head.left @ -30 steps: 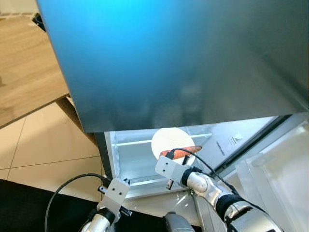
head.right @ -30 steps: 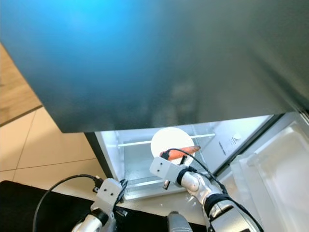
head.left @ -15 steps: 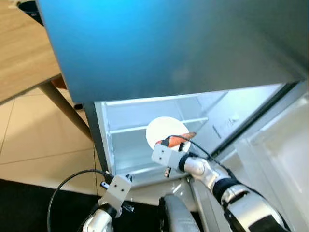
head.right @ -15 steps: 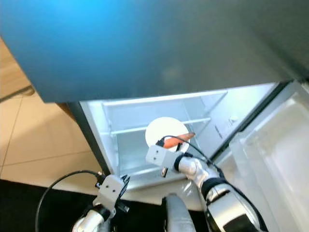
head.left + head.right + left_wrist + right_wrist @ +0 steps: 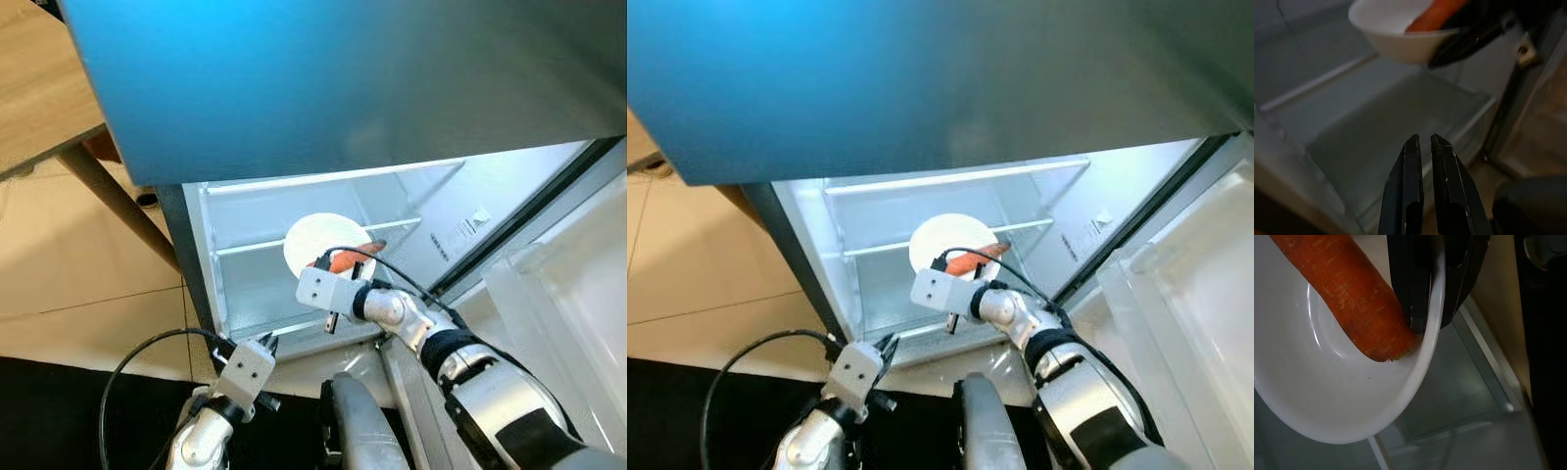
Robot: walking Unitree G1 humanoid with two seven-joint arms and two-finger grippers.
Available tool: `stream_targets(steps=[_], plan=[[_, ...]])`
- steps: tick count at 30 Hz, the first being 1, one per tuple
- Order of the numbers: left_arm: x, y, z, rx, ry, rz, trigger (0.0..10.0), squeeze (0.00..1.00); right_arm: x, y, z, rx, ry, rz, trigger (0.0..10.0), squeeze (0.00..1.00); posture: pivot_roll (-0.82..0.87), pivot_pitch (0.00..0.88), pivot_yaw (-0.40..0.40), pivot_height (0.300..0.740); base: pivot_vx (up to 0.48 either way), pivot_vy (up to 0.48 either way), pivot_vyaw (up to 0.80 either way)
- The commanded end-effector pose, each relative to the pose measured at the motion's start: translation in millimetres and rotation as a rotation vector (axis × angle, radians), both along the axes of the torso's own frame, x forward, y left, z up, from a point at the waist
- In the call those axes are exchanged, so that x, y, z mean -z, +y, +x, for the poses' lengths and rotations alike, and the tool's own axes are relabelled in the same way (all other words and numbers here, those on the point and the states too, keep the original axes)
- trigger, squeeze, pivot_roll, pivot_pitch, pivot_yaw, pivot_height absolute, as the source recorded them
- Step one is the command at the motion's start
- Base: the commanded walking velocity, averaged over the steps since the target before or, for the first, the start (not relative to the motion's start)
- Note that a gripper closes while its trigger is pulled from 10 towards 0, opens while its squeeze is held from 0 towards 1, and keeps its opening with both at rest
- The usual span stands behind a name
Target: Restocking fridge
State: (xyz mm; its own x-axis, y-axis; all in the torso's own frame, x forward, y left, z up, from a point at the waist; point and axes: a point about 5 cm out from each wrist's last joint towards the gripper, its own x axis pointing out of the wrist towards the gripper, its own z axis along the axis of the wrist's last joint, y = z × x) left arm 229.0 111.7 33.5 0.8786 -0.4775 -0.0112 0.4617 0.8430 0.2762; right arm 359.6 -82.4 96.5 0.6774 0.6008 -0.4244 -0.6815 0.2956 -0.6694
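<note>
The fridge is the biggest thing here. Its blue-grey top part is shut, and the lower part is open and lit up inside. The open door stands off to the right, with clear plastic bins on it. Inside there is a glass shelf across the middle and a flat floor under it.

To the left of the fridge is a wooden bench with a slanted leg, standing on pale floor tiles.

The right arm reaches into the open fridge. The right gripper holds a white bowl up in the air, near the glass shelf and above the fridge floor. Its fingers are pinched on the bowl's rim, one inside and one outside.

A carrot lies in the bowl. Its cut end is touching the inner finger.

The left gripper waits low down, in front of the fridge floor and below the bowl. Its fingers are almost closed, with only a thin gap, and they hold nothing.
</note>
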Motion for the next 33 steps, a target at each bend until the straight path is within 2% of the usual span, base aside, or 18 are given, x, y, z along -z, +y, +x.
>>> stream_targets(steps=[1, 11, 25, 33], plan=[[5, 2.5, -6.8, 0.011, 0.029, 0.019, 10.0, 0.00, 5, -2.6, -1.7, 0.007, 0.027, -0.010, 10.0, 0.00, -0.07, 0.312, -0.155, 0.646, 0.000, 0.000, 0.00], [-22, 0.2, -0.2, 0.025, -0.067, 0.018, 10.0, 0.00, -21, 0.1, 13.1, 0.012, -0.027, -0.035, 10.0, 0.00, -0.05, 0.326, -0.171, 0.636, 0.000, 0.000, 0.00], [-42, 7.0, 1.7, 0.036, -0.107, 0.062, 10.0, 0.00, -50, 2.0, 29.6, 0.061, -0.101, -0.070, 10.0, 0.00, 0.02, 0.353, -0.193, 0.632, 0.000, 0.000, 0.00], [-53, -1.3, 0.3, 0.056, -0.126, 0.057, 10.0, 0.00, -74, 4.4, 39.7, 0.126, -0.115, 0.000, 10.0, 0.00, 0.04, 0.379, -0.222, 0.632, 0.000, 0.000, 0.00]])
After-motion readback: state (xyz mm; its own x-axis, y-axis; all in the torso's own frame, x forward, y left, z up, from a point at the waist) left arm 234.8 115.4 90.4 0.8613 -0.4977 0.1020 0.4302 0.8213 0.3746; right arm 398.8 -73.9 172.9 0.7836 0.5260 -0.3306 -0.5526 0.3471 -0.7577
